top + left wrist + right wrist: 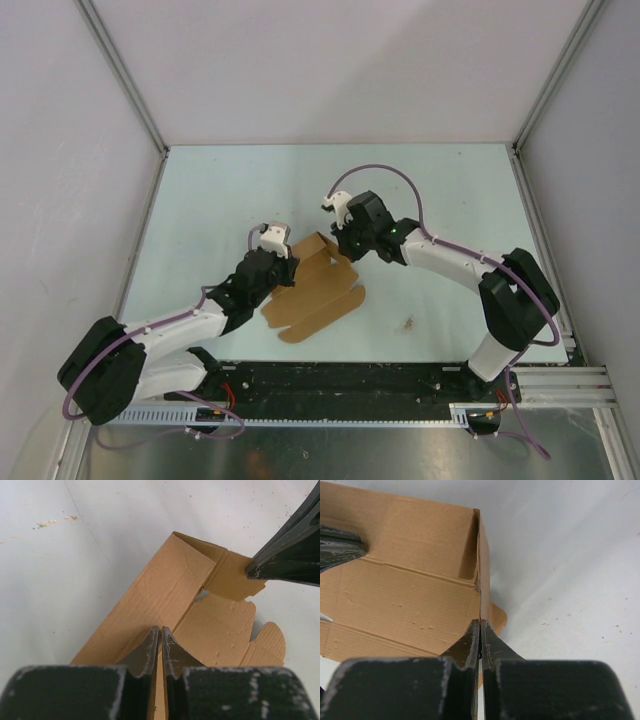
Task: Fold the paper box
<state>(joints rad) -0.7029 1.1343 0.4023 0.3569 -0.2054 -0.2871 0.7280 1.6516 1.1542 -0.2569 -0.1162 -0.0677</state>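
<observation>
The paper box [315, 285] is a brown die-cut cardboard sheet, partly folded, in the middle of the table. Its far left wall stands upright; rounded flaps lie flat toward the near side. My left gripper [284, 262] is shut on the raised long wall [150, 600], seen edge-on between its fingers [161, 632]. My right gripper [340, 250] is shut on the upright end flap [484, 565] at the box's far corner, its jaws pinching the thin edge [480, 625]. The right fingers [285, 562] show in the left wrist view; the left fingers [340, 547] show in the right wrist view.
The pale table [440, 200] is ringed by white walls with metal corner posts [120, 75]. A small dark stain [408, 322] lies right of the box. The arm bases stand on a black rail [340, 385] at the near edge.
</observation>
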